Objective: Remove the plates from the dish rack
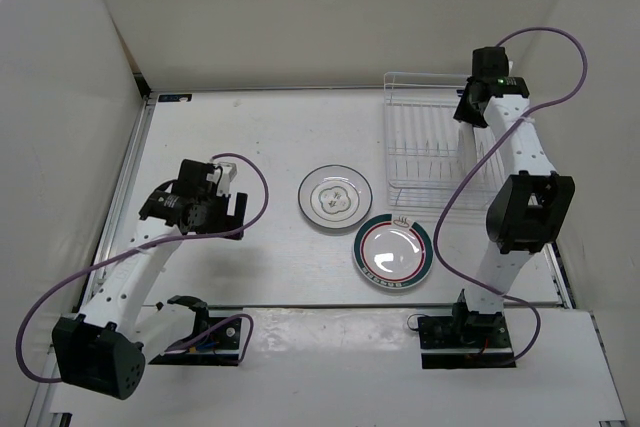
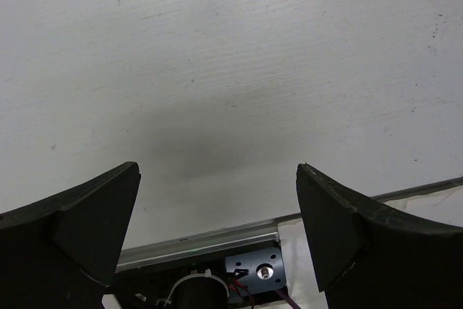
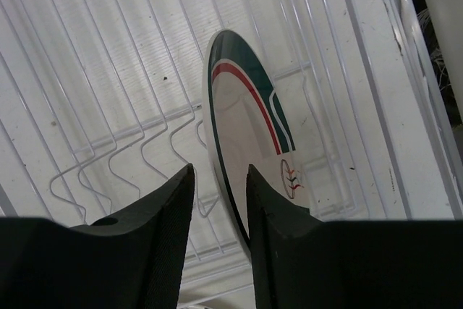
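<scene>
The white wire dish rack (image 1: 425, 142) stands at the back right. In the right wrist view a third plate with a dark green rim and red ring (image 3: 246, 106) stands upright among the rack's wires (image 3: 108, 142). My right gripper (image 3: 221, 171) is narrowly open and straddles that plate's rim, with a gap on its left side. In the top view this gripper (image 1: 468, 112) is over the rack's right side and hides only the top of the plate. A plain plate with a flower centre (image 1: 335, 197) and another green-rimmed plate (image 1: 393, 250) lie flat on the table. My left gripper (image 1: 232, 209) is wide open and empty over bare table (image 2: 217, 171).
White walls enclose the table on the left, back and right. The right arm and its purple cable (image 1: 470, 187) cross the rack's right end. The left arm's base mount (image 2: 253, 273) shows below the left fingers at the near table edge.
</scene>
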Robot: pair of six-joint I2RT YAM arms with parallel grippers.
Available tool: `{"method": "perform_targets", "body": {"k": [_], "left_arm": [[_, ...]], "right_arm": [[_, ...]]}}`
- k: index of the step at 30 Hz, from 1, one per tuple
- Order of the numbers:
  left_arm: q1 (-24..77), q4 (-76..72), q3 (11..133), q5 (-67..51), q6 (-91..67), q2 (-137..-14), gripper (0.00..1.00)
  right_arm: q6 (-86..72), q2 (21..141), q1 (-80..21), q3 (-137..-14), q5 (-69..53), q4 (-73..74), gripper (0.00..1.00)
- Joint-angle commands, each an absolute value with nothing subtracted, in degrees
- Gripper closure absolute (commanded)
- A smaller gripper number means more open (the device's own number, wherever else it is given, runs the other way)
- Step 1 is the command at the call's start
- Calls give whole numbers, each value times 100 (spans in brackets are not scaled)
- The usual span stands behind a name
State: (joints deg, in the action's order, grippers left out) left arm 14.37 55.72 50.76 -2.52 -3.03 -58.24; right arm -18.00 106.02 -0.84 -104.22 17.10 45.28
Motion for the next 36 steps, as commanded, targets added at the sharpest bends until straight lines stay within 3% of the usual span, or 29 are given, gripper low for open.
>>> {"method": "perform_targets", "body": {"k": [1, 10, 20, 35, 36], "left_arm": [[1432, 5590, 5335, -185, -316, -5862, 0], [1433, 5607, 5352, -105, -308, -5941, 0], [1424, 5616, 5361, -114, -299, -5950, 0], [1433, 5634, 5388, -176, -308, -6126, 0], [1441, 5660, 5379, -176, -299, -6135, 0]], "right_arm": [[-1794, 10679, -62, -10407, 1398, 4386, 62], [-1775, 10661, 121, -10424, 1608, 4272, 63], [-1732, 10661, 141, -10397, 1731, 4289, 75], [-1433, 10407, 176, -10670, 1960, 4359, 80], [-1424, 10389, 176, -10670, 1969, 4351, 85]]}}
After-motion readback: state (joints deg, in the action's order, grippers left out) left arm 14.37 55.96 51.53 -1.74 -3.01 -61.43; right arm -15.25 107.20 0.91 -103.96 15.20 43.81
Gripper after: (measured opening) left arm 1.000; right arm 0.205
